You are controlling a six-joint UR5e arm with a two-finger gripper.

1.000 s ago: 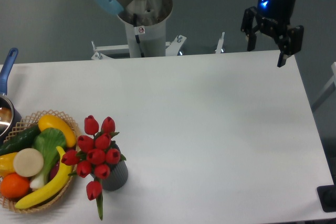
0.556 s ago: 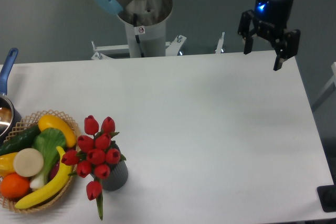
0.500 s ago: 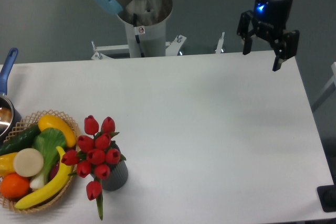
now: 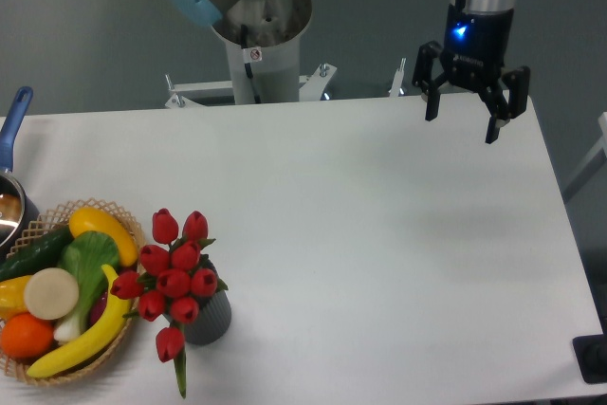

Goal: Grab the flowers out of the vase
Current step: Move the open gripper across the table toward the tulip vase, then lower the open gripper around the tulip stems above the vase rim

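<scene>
Table [image 4: 360,234], white and wide, fills the view, with a grey-green floor beyond its far edge and down the right side. Behind the far edge stands the arm's pale base column [image 4: 258,40], on a metal mounting frame [image 4: 285,87]. The gripper [image 4: 461,122] hangs over the far right part of the table, fingers spread wide apart and pointing down, nothing between them, a blue light glowing on its body.

Over at the near left corner sits the vase [image 4: 205,318], dark grey and ribbed, upright, close to the near edge. The flowers [image 4: 173,277] are in it, red buds bunched above the mouth, one bud and a green stem drooping down its front toward the table edge. Just beside it on the left, a woven basket [image 4: 66,301] holds a banana [image 4: 90,329], an orange [image 4: 25,336], a cucumber [image 4: 34,251] and other produce; the buds overlap the basket's right rim. A pan with a blue handle [image 4: 11,139] pokes in at the left edge.

Gripper and vase are well apart, on opposite corners, with bare white surface between them.
</scene>
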